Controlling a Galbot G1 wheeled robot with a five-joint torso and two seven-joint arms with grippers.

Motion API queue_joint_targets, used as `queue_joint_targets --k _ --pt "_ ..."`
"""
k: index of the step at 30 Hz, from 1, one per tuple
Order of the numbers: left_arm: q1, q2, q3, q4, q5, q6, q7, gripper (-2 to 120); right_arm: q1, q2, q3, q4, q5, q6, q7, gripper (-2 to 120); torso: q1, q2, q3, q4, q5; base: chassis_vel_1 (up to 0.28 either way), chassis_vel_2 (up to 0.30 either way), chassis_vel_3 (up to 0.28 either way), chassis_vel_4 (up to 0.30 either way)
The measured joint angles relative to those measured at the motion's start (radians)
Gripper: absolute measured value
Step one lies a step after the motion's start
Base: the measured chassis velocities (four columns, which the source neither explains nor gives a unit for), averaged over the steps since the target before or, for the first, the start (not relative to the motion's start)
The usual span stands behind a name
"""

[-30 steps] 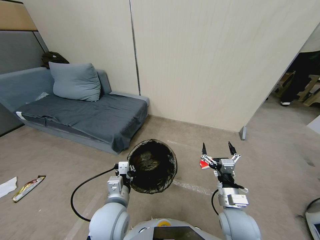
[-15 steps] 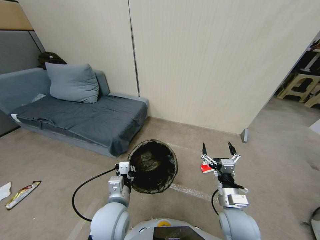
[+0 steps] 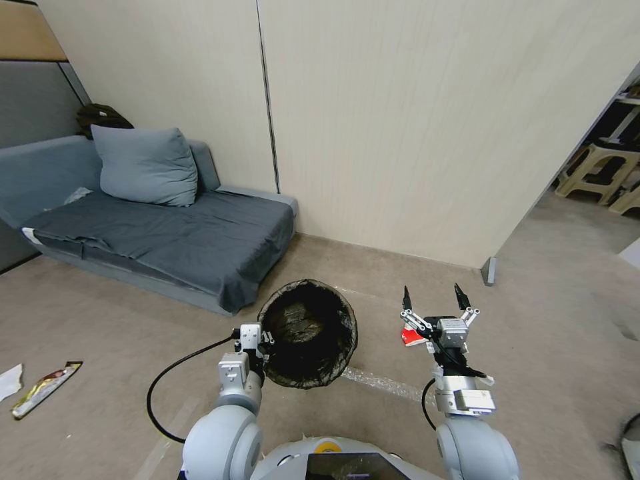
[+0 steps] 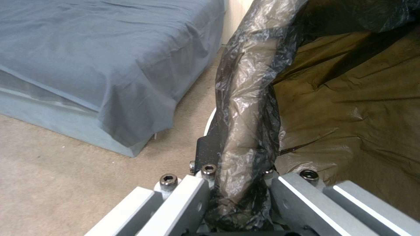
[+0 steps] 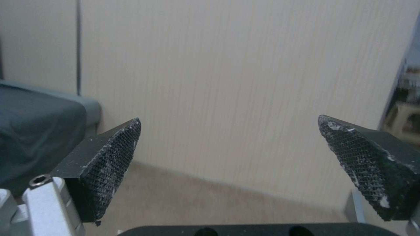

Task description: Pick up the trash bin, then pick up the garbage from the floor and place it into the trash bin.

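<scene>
- Gripping the left rim of the trash bin [image 3: 307, 332], the left pincer [image 3: 250, 340] has its fingers closed on the bag-covered edge; the left wrist view shows the crinkled dark bag [image 4: 245, 108] pinched between the two metal fingers, with a sliver of white bin wall beside them.
- The bin is held off the floor and tipped, its round mouth turned up toward the head camera and its long axis slanting away toward the wall [image 3: 413, 120].
- Inside, the brown-black liner is creased and glossy; whether any litter lies at the bottom cannot be told.
- The left arm reaches forward from the shoulder at the lower left of the head view, a black cable [image 3: 175, 380] looping from its wrist over the carpet.
- The right pincer [image 3: 432, 297] stands wide, fingertips pointing up and forward, nothing between them; in the right wrist view the two mesh-faced pads [image 5: 115, 154] frame bare wall.
- A red-and-white wrapper [image 3: 411, 337] lies on the floor, showing just beside the right wrist.
- Farther left on the carpet lie a snack wrapper [image 3: 44, 389] and a white tissue [image 3: 9, 382], well apart from the bin.
- A grey sofa [image 3: 153, 237] with a cushion [image 3: 145, 167] sits against the wall behind the bin.
</scene>
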Motion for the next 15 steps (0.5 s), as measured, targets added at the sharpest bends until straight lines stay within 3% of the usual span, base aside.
queue_joint_targets --k 10,13,15 --pt "-0.006 0.015 0.006 0.005 -0.004 0.000 -0.006 0 0.012 0.000 0.001 -0.006 0.017 -0.039 0.008 100 0.000 0.000 0.000 -0.0001 -0.0003 0.000 0.000 0.000 0.000" --pt "-0.008 0.019 0.006 0.006 -0.004 0.000 -0.006 0 0.035 -0.002 0.004 -0.028 0.044 -0.092 0.019 100 0.000 0.000 0.000 -0.0002 -0.0002 0.000 0.000 0.000 0.000" --pt "-0.008 0.021 0.007 0.007 -0.004 0.000 -0.006 0 0.072 -0.009 0.008 -0.062 0.089 -0.175 0.039 100 0.000 0.000 0.000 -0.0001 -0.0001 0.000 0.000 0.000 0.000"
